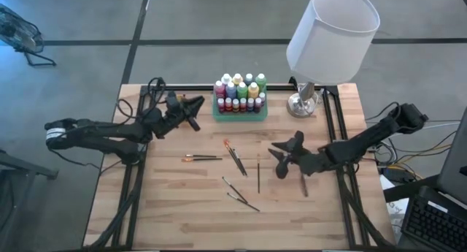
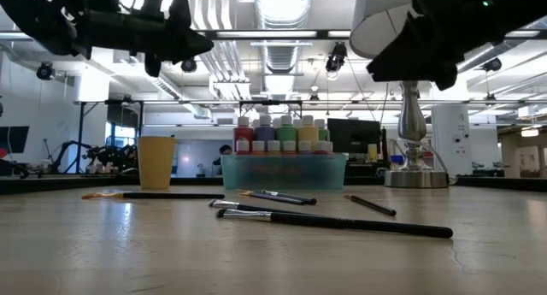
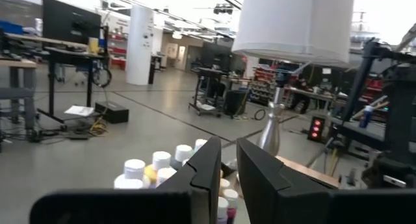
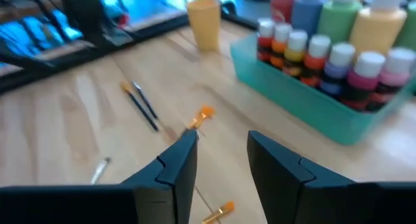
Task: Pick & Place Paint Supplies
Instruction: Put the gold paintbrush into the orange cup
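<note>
Several paint bottles [image 1: 238, 91] with pale caps stand upright in a green tray [image 1: 239, 115] at the table's far middle. Several thin dark paintbrushes [image 1: 234, 157] lie flat on the wood in front of it, two of them with orange tips [image 4: 205, 113]. One more brush [image 1: 304, 182] lies beside my right arm. My left gripper [image 3: 227, 169] hangs in the air left of the tray, its fingers a narrow gap apart with nothing between them. My right gripper [image 4: 221, 159] hovers open above the table right of the brushes, facing the tray, and it is also empty.
A yellow cup [image 2: 155, 162] stands on the table left of the tray, below my left gripper [image 2: 184, 37]. A lamp with a white shade [image 1: 333, 34] and a metal base [image 1: 302, 104] stands right of the tray. Bare wood lies toward the near edge.
</note>
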`<action>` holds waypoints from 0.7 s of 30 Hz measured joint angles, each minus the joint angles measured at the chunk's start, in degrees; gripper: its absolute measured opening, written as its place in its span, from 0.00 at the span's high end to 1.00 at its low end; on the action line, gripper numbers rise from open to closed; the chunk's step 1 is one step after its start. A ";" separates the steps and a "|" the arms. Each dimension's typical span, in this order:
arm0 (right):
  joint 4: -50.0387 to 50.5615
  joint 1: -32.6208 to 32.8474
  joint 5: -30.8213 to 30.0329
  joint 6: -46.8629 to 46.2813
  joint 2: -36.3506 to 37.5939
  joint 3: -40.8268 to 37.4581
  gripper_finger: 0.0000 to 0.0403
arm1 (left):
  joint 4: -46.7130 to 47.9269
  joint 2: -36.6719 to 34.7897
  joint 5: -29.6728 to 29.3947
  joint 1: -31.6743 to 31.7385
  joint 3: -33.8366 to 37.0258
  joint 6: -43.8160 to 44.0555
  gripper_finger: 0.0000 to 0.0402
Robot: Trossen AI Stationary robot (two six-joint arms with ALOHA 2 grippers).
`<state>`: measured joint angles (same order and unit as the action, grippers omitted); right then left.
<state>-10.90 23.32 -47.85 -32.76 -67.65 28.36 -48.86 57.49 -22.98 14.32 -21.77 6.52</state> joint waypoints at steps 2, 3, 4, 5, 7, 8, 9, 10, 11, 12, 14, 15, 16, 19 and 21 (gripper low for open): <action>5.39 -0.75 0.41 -3.37 -2.48 3.60 0.66 | 0.15 0.00 0.50 -0.17 0.29 0.00 0.86; 8.66 -1.18 0.43 -5.53 -3.82 5.31 0.66 | 0.39 0.00 1.01 -0.15 0.42 0.02 0.86; 11.92 -1.64 0.45 -7.84 -5.23 7.05 0.65 | 0.92 0.00 1.24 -0.15 0.43 0.00 0.86; 15.00 -2.02 0.61 -10.21 -6.68 8.75 0.64 | 1.50 0.00 1.30 -0.15 0.43 0.01 0.86; 20.27 -2.98 1.63 -14.93 -9.57 11.68 0.61 | 3.00 0.00 1.32 -0.15 0.45 0.01 0.86; 22.29 -3.34 2.08 -17.03 -10.92 12.89 0.60 | 3.88 0.00 1.33 -0.15 0.45 -0.02 0.86; 23.86 -3.76 2.68 -18.98 -12.31 13.95 0.59 | 4.46 0.00 1.33 -0.15 0.47 -0.01 0.86; 24.62 -4.27 3.27 -20.64 -13.63 14.90 0.58 | 4.90 0.00 1.31 -0.15 0.47 -0.07 0.86; 24.54 -4.78 4.05 -21.77 -14.74 15.63 0.56 | 4.94 0.00 1.33 -0.12 0.49 -0.22 0.86; 24.43 -5.24 4.71 -22.98 -15.81 16.18 0.55 | 4.92 0.00 1.33 -0.12 0.48 -0.24 0.86; 24.42 -6.30 5.86 -25.67 -17.95 17.31 0.52 | 4.89 -0.04 1.31 -0.12 0.47 -0.28 0.86; 24.30 -6.79 6.39 -26.96 -18.82 17.68 0.51 | 4.91 -0.07 1.31 -0.12 0.47 -0.28 0.86; 24.53 -7.30 6.96 -28.19 -19.75 18.03 0.50 | 4.89 -0.10 1.31 -0.12 0.47 -0.28 0.86; 24.30 -8.70 8.71 -31.23 -22.27 19.17 0.47 | 4.94 -0.11 1.31 -0.12 0.47 -0.31 0.86; 24.45 -9.30 9.44 -33.37 -23.79 19.69 0.46 | 5.42 -0.11 1.31 -0.12 0.47 -0.41 0.86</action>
<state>13.55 14.02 -38.41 -66.13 -91.43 48.05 -43.44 57.39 -21.67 14.20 -21.30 6.12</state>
